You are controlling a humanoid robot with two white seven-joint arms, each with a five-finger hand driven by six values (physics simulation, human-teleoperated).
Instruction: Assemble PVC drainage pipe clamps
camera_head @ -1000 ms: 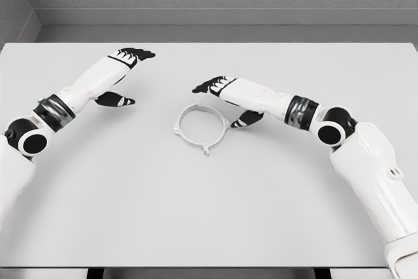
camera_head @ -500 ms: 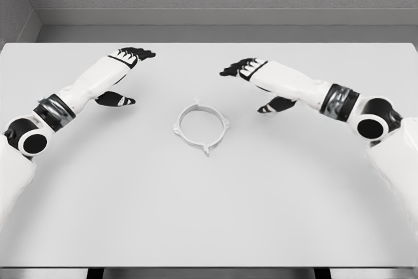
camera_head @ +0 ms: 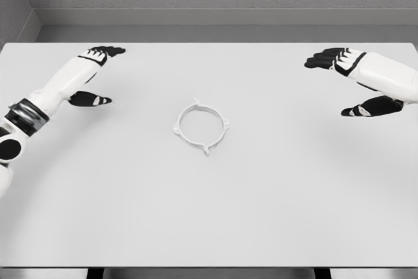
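1. One pipe clamp point(camera_head: 201, 126) lies flat near the middle of the table point(camera_head: 261, 213). It looks like a closed white ring with small tabs around its edge, so I judge that the two halves are already joined.
2. The ring is round and has no real long axis. The longest tab points toward the robot, to the front edge of the table. A smaller one points to the far edge, and two short ones point to the sides. The hole of the ring faces up.
3. Nothing touches the clamp. Both hands are well apart from it.
4. The left hand point(camera_head: 91, 76) hovers over the far left part of the table. Its fingers are straight and loose, the thumb is spread, and it holds nothing.
5. The right hand point(camera_head: 356, 83) hovers at the far right edge, also with relaxed fingers and nothing in it.
6. The step in hand seems to be clearing away. To do it well, keep both hands high and wide, so that no finger catches a tab and moves the ring.
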